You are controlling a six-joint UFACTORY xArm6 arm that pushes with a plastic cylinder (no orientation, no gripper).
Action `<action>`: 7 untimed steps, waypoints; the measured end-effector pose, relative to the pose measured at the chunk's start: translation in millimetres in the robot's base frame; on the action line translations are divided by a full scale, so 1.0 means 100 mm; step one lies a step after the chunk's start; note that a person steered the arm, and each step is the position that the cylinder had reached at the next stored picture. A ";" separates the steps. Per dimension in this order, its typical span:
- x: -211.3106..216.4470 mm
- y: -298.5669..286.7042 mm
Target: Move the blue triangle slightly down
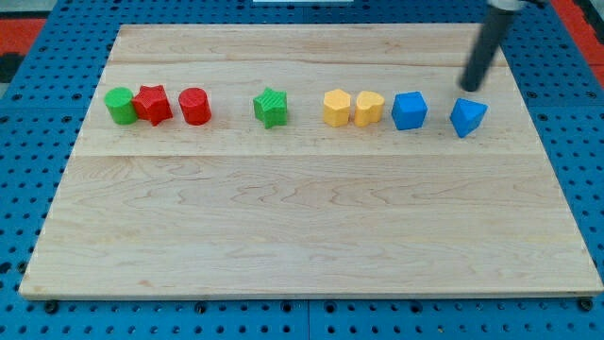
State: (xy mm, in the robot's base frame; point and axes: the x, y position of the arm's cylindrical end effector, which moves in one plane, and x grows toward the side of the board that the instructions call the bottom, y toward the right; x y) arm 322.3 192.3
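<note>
- The wooden bench [311,236] fills most of the view; its lower half, toward the view's bottom, is bare planking, and it sits on a blue pegboard [28,189] that the frame cuts off on every side.
- All the blocks stand in one row across the upper part of the bench.
- From the view's left: a green cylinder [120,105] touching a red star [153,104], whose points partly overlap it, then just beside them a red cylinder [195,106].
- A green star [271,107] stands apart from them, near the middle of the row.
- A yellow hexagon-like block [337,108] touches a yellow heart [369,108]; their exact outlines are hard to make out.
- A blue cube-like block [410,110] comes next, its shape uncertain.
- The blue triangle [468,117] is last, at the view's right end, well apart from the right edge.
- My tip [470,88] stands just above the blue triangle, toward the view's top, with a narrow gap; whether it touches cannot be told.
- The rod has no fingers to open or close; its upper end is cut off by the view's top.
</note>
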 end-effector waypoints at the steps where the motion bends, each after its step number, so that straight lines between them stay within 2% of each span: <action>1: 0.50 -0.25; 3: 0.15 0.02; 4: 0.65 0.26; 5: 1.22 0.16; 7: 1.05 -0.36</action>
State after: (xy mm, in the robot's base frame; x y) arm 427.2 156.0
